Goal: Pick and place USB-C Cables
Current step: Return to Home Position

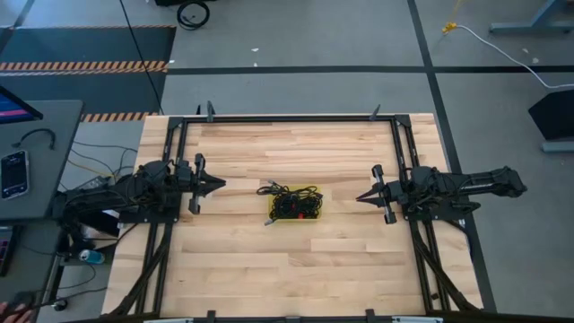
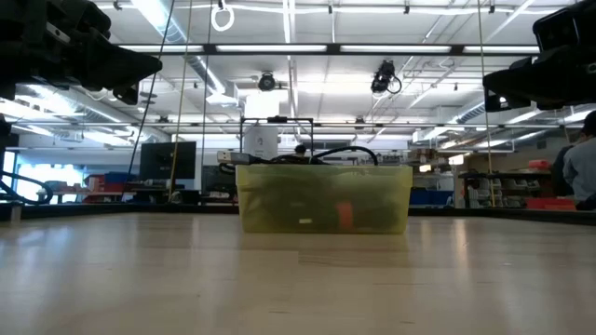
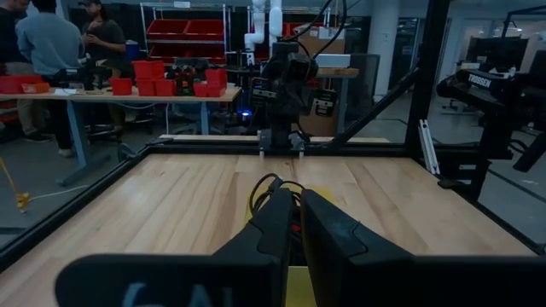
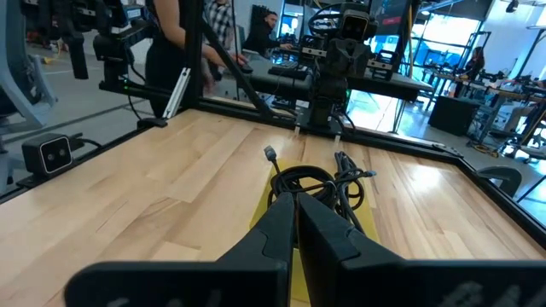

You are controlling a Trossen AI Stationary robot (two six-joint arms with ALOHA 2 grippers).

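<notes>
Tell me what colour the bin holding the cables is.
The bin is translucent yellow, which shows best in the low view.

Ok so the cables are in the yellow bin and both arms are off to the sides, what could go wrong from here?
1. The USB-C cables are heaped above the rim of the yellow bin, and one connector end pokes out past the edge. A nudge could probably spill a cable onto the table.
2. The left gripper and right gripper both point at the bin with fingers shut. Any forward drift might catch a raised loop.
</notes>
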